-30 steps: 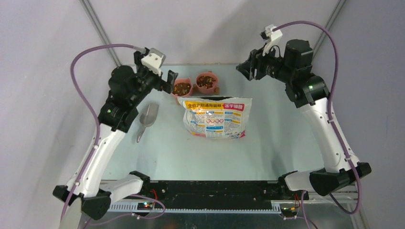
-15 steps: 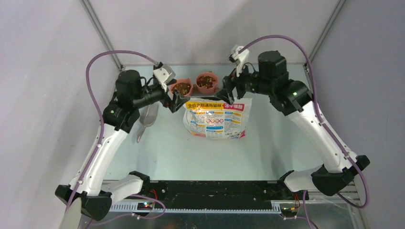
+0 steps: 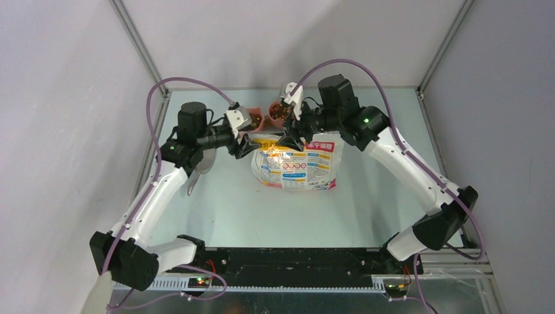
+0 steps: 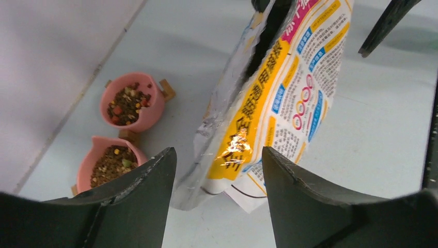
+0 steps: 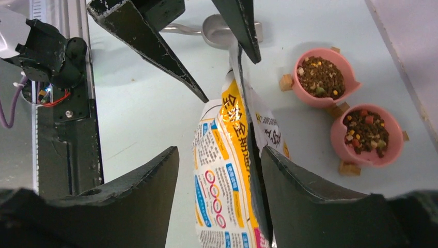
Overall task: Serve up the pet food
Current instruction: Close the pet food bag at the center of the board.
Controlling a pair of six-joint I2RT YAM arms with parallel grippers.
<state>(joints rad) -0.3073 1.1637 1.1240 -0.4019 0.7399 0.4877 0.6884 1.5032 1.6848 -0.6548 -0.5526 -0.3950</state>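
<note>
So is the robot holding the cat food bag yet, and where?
Not yet, it seems. The left gripper and right gripper both straddle the bag at its open top edge, jaws apart.

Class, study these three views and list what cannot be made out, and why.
Top view: scoop, its bowl end under the left arm.
Top view: pink bowls, partly covered by the arms.
Left wrist view: bag interior, just a dark slit; contents unknown.
Right wrist view: bag's lower end, cut off by the bottom edge.
</note>
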